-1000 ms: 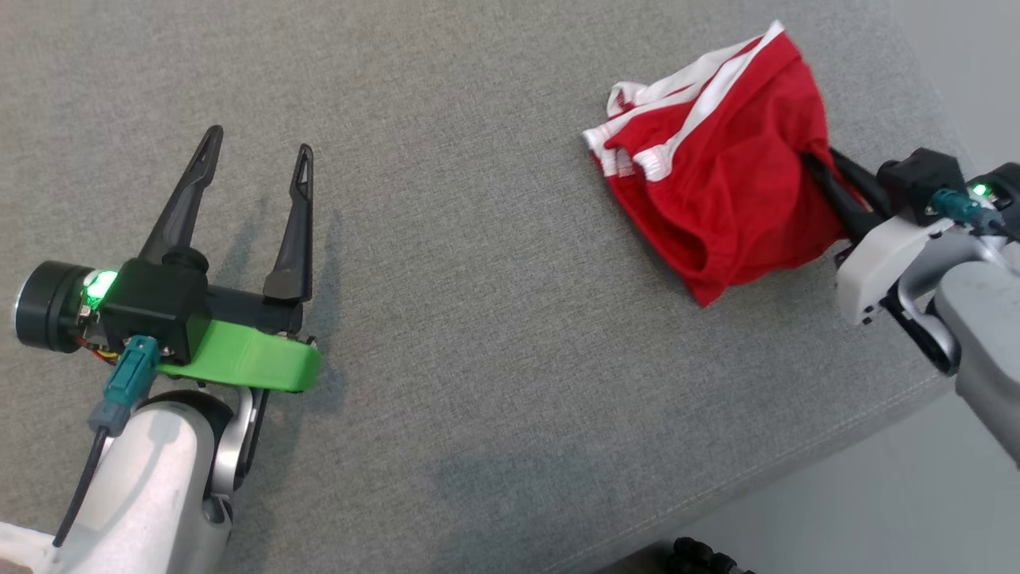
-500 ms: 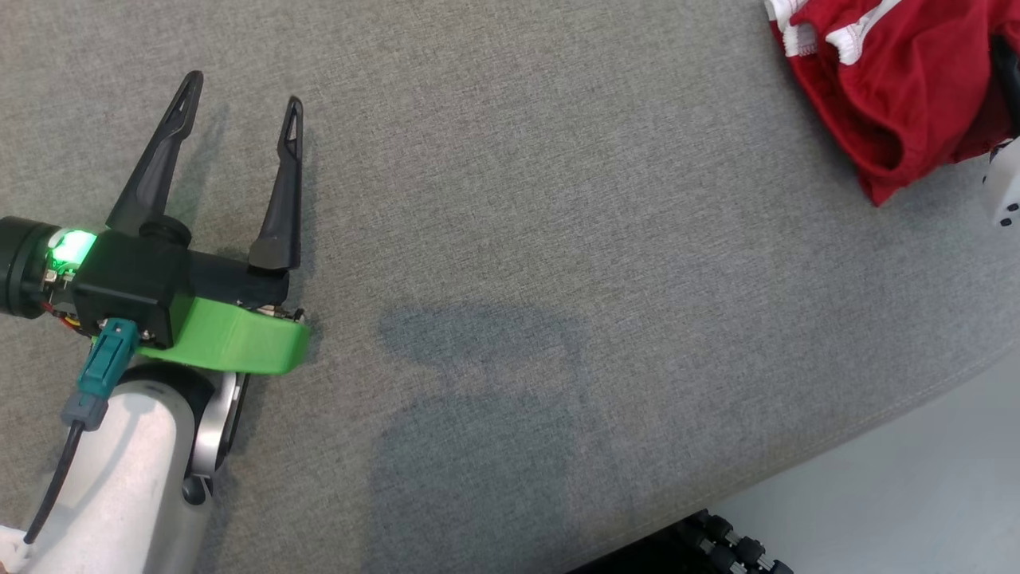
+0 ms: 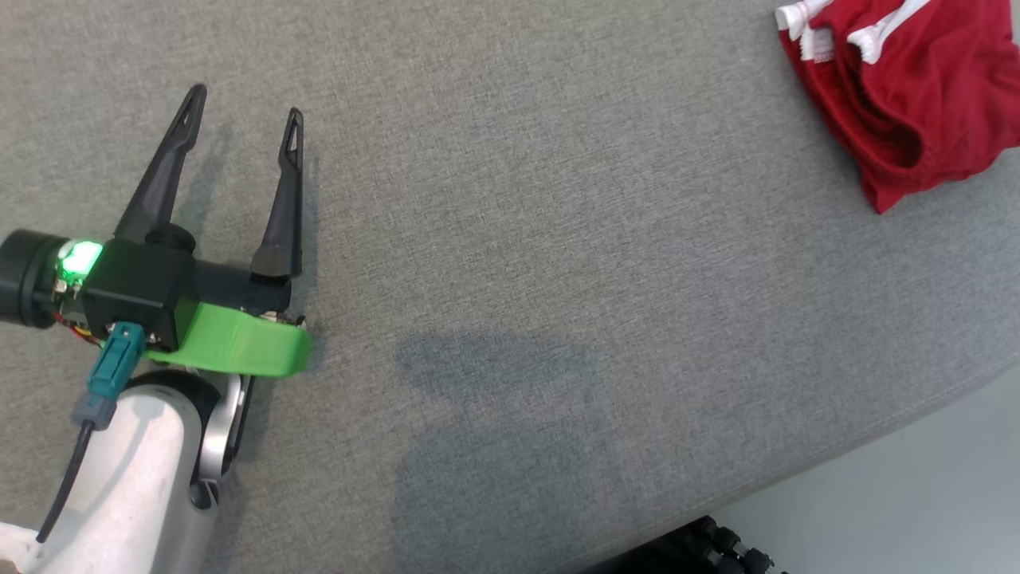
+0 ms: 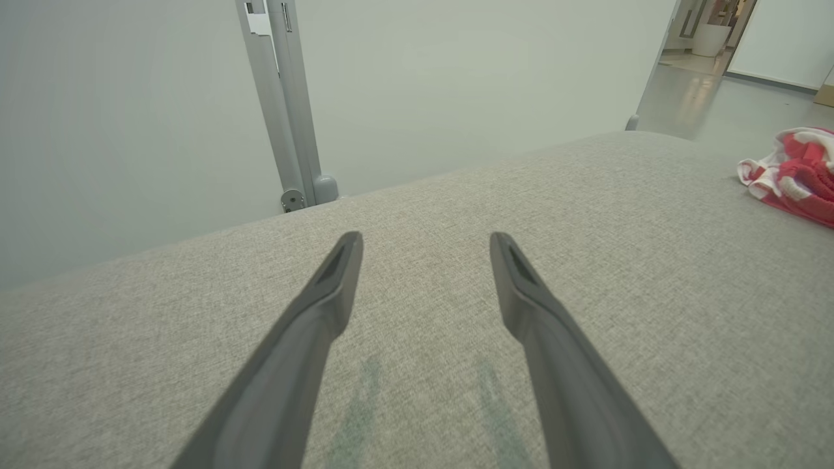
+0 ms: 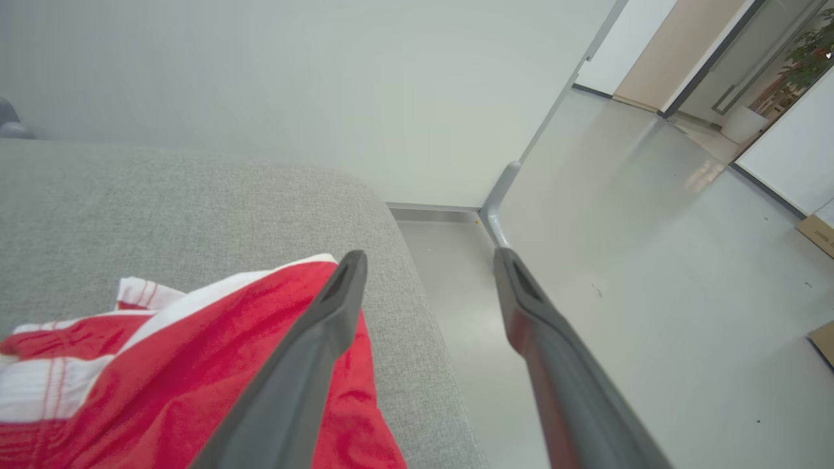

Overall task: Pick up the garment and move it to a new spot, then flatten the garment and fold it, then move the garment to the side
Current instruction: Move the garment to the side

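Red shorts (image 3: 908, 96) lay near the grey cushion (image 3: 558, 239) corner. Right gripper (image 5: 427, 260) and left gripper (image 3: 245, 104) stood open, empty. Side placement appeared complete; next, retract clear.

We see a red garment (image 3: 924, 96) with white striped trim, a mottled grey surface (image 3: 558, 199), and our left gripper (image 3: 245, 104) with black fingers (image 3: 163, 171) and a green bracket (image 3: 239, 351).

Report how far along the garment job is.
Looks nearly finished. Done: the red garment lies in a loosely folded bundle near the right edge of the grey surface. In hand: nothing; the right end effector is open by it, the left end effector open and apart from it. Left: little, perhaps neatening the fold.
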